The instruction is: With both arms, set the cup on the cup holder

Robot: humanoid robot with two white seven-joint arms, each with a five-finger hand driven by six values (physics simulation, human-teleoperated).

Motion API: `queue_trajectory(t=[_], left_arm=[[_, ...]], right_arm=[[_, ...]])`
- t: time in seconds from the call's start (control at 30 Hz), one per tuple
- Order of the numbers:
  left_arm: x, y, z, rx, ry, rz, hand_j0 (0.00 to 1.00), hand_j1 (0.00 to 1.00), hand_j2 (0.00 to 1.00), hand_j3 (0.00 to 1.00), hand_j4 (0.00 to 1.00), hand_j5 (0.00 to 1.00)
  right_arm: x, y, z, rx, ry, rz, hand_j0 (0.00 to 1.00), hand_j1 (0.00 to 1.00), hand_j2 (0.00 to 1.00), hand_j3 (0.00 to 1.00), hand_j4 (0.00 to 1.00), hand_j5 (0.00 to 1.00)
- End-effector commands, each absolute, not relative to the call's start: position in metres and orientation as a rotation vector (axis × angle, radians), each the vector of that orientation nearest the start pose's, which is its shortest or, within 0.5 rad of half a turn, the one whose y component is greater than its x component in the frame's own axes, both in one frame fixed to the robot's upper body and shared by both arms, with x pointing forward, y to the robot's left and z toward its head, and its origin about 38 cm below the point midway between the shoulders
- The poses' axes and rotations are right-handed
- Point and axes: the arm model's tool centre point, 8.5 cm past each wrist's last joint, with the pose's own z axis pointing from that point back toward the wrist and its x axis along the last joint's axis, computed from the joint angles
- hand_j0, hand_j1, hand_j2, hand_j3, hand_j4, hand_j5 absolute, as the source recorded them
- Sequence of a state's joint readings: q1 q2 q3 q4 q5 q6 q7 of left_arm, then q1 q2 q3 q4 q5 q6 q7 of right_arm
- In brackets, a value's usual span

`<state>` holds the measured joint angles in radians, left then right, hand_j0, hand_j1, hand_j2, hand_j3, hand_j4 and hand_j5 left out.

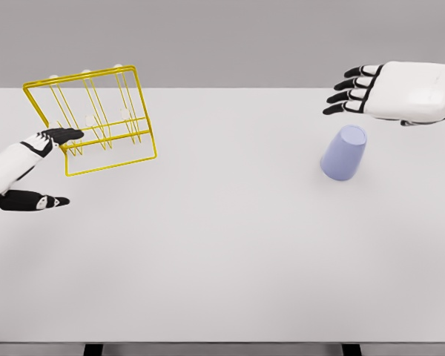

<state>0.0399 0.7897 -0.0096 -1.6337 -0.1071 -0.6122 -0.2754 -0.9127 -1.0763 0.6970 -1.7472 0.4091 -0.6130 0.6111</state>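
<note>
A lavender cup [344,153] stands upside down on the white table [222,259] at the right, its base up. My right hand [352,91] hovers just above and behind it, fingers spread and pointing left, holding nothing. A yellow wire cup holder [96,119] with white-tipped pegs stands at the far left, tilted. My left hand [55,167] is at the holder's left front corner, open: the fingers [61,135] reach the wire frame and the thumb [44,201] sits lower, apart from it.
The table's far edge runs behind the holder and the right hand. Its front edge shows at the bottom of the view, with dark legs below.
</note>
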Motion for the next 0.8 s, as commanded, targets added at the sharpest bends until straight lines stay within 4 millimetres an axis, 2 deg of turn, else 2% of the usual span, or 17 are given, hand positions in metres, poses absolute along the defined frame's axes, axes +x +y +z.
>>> queue_trajectory(t=[0.0,0.13,0.17,0.23,0.27,0.3,0.33,0.37,0.4,0.43,0.47,0.57,0.63,0.7,0.77], left_arm=[[0.335,0.383,0.193,0.349,-1.803,-1.337,1.0,1.0,1.0,1.0,1.0,1.0],[0.335,0.383,0.194,0.353,-1.807,-1.335,1.0,1.0,1.0,1.0,1.0,1.0],[0.335,0.383,0.194,0.353,-1.807,-1.335,1.0,1.0,1.0,1.0,1.0,1.0],[0.335,0.383,0.194,0.353,-1.807,-1.335,1.0,1.0,1.0,1.0,1.0,1.0],[0.335,0.383,0.194,0.353,-1.807,-1.335,1.0,1.0,1.0,1.0,1.0,1.0],[0.335,0.384,0.194,0.355,-1.808,-1.334,1.0,1.0,1.0,1.0,1.0,1.0],[0.335,0.383,0.194,0.353,-1.807,-1.335,1.0,1.0,1.0,1.0,1.0,1.0],[0.335,0.383,0.194,0.353,-1.808,-1.335,1.0,1.0,1.0,1.0,1.0,1.0],[0.335,0.382,0.196,0.353,-1.814,-1.338,1.0,1.0,1.0,1.0,1.0,1.0],[0.334,0.38,0.197,0.35,-1.82,-1.342,1.0,1.0,1.0,1.0,1.0,1.0],[0.334,0.38,0.197,0.35,-1.82,-1.342,1.0,1.0,1.0,1.0,1.0,1.0],[0.334,0.379,0.198,0.349,-1.824,-1.345,1.0,1.0,1.0,1.0,1.0,1.0],[0.334,0.379,0.198,0.348,-1.822,-1.346,1.0,1.0,1.0,1.0,1.0,1.0],[0.334,0.378,0.198,0.348,-1.824,-1.347,1.0,1.0,1.0,1.0,1.0,1.0],[0.334,0.379,0.198,0.349,-1.825,-1.346,1.0,1.0,1.0,1.0,1.0,1.0]], right_arm=[[0.4,-0.295,0.349,0.877,1.535,-2.877,1.0,1.0,1.0,1.0,1.0,1.0],[0.398,-0.306,0.356,0.891,1.562,-2.889,1.0,1.0,1.0,1.0,1.0,1.0],[0.397,-0.306,0.353,0.802,1.655,-2.9,1.0,1.0,1.0,1.0,1.0,1.0],[0.395,-0.298,0.341,0.651,1.734,-2.924,1.0,1.0,1.0,1.0,1.0,1.0],[0.416,-0.3,0.342,0.691,1.968,-2.989,1.0,1.0,1.0,1.0,1.0,1.0],[0.433,-0.308,0.341,0.678,2.104,-3.008,1.0,1.0,1.0,1.0,1.0,1.0],[0.438,-0.319,0.34,0.699,2.129,-3.031,1.0,1.0,1.0,1.0,1.0,1.0],[0.436,-0.315,0.318,0.599,2.064,-3.088,1.0,1.0,1.0,1.0,1.0,1.0],[0.434,-0.312,0.307,0.559,2.012,-3.118,1.0,1.0,1.0,1.0,1.0,1.0],[0.438,-0.319,0.305,0.593,2.006,-3.139,1.0,1.0,1.0,1.0,1.0,1.0],[0.449,-0.339,0.304,0.675,2.031,-3.177,1.0,1.0,1.0,1.0,1.0,1.0],[0.458,-0.362,0.299,0.771,1.974,-3.229,1.0,1.0,1.0,1.0,1.0,1.0],[0.463,-0.361,0.294,0.79,1.942,-3.239,1.0,1.0,1.0,1.0,1.0,1.0],[0.471,-0.352,0.291,0.793,1.929,-3.232,1.0,1.0,1.0,1.0,1.0,1.0],[0.469,-0.343,0.289,0.727,1.896,-3.201,1.0,1.0,1.0,1.0,1.0,1.0]])
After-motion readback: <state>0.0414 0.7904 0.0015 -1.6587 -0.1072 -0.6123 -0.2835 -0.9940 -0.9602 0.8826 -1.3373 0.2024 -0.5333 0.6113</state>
